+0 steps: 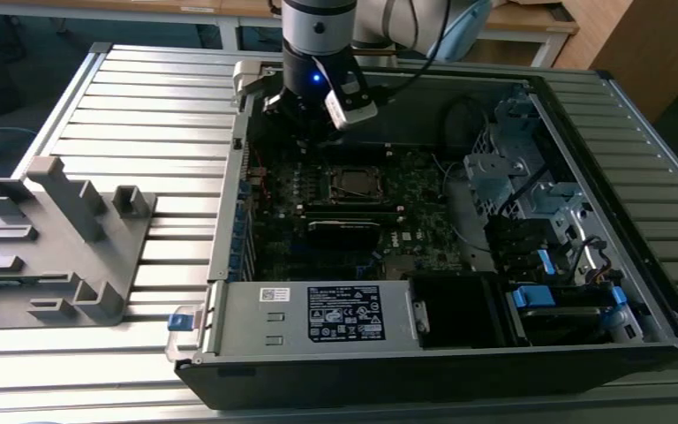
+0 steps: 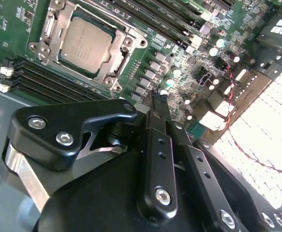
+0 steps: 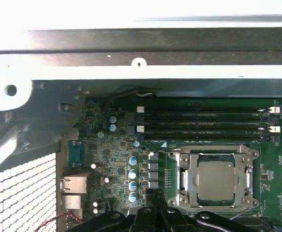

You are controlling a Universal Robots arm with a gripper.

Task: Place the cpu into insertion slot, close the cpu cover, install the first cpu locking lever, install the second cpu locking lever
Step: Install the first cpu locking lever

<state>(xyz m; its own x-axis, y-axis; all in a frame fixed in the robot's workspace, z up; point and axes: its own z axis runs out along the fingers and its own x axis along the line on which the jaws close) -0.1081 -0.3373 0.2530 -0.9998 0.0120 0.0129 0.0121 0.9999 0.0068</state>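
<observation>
Slatted metal table [image 1: 139, 97], open computer case [image 1: 433, 382] lying on it, grey plastic fixture [image 1: 63, 238] just beside the case on the exterior view's left.

Gripper [image 2: 158, 95] is inside the case, low over the motherboard [image 2: 15, 14]. Its fingers [image 2: 156, 145] are pressed together at the tips with nothing between them. In the first wrist view the tips [image 3: 155, 194] sit over the board just beside a row of blue-topped capacitors [image 3: 133, 174], near the socket corner but apart from it.

The cpu [image 3: 216, 180] sits flat in the socket, dull grey top facing up. The cpu cover [image 3: 213, 155] lies down over it, its shiny frame all around the chip and the chip showing through the window. Both wrist views agree on that. Can't tell whether the locking levers are latched.

Past the socket are black memory slots [image 3: 203, 116], then the case wall. Perforated rear panel [image 3: 24, 193] is on the gripper's other side. In the exterior view a grey labelled power-supply box [image 1: 315, 314] sits along the case's near edge, and the drive bays [image 1: 516, 168] are on the exterior view's right.
</observation>
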